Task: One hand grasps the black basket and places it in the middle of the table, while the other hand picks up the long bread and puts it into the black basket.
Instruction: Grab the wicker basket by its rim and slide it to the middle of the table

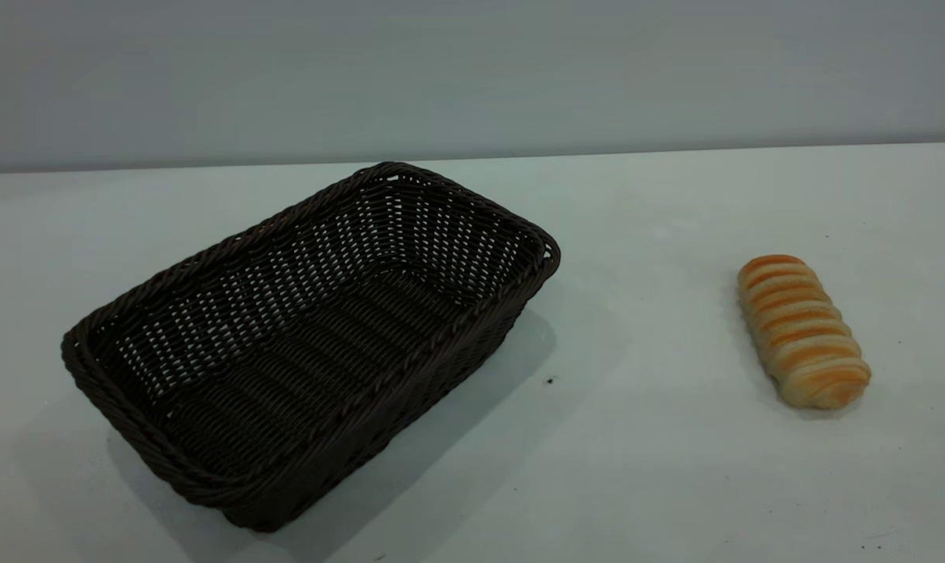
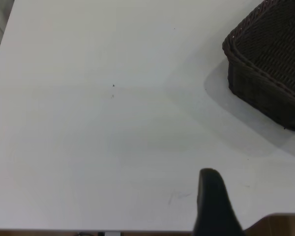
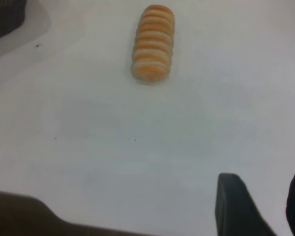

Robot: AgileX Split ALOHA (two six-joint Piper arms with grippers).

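The black basket lies empty on the left half of the white table, set at an angle. The long bread lies on the table to its right, well apart from it. No arm shows in the exterior view. In the left wrist view my left gripper hangs over bare table near the table edge, with one finger showing and nothing between the jaws; the basket is ahead of it. My right gripper is open and empty, with the bread some way ahead.
A basket corner shows at the edge of the right wrist view. A brown strip beyond the table edge lies close to the right gripper. A few dark specks dot the tabletop.
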